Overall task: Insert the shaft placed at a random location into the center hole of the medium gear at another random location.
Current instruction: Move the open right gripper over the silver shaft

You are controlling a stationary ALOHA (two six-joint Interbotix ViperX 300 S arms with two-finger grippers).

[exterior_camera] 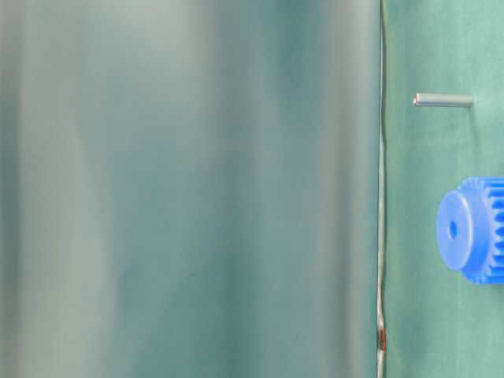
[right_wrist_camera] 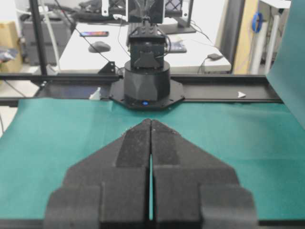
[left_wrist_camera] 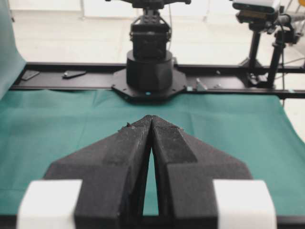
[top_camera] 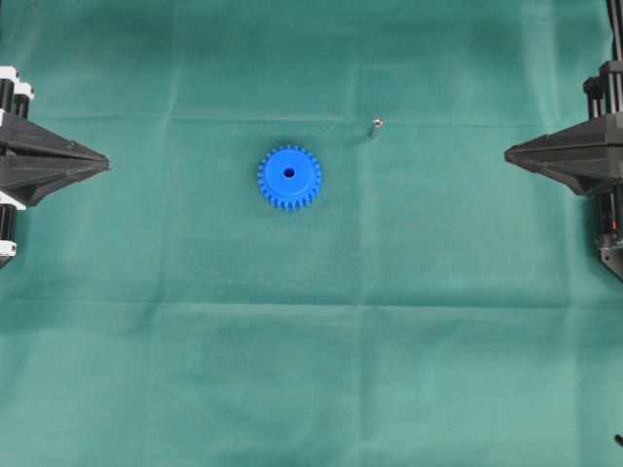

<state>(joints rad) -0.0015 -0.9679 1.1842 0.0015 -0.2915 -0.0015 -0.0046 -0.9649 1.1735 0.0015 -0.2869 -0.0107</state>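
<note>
The medium gear, bright blue and toothed, lies flat on the green cloth near the middle, its dark center hole facing up. The shaft, a small silver pin, stands up and to the right of the gear, apart from it. The table-level view shows the shaft and the gear at its right side. My left gripper rests shut at the left edge, fingertips together with nothing between them. At the right edge my right gripper is shut and empty too. Both wrist views show only closed jaws over bare cloth.
The green cloth covers the whole table. A blurred green surface fills most of the table-level view. Each wrist view shows the opposite arm's black base at the far table edge.
</note>
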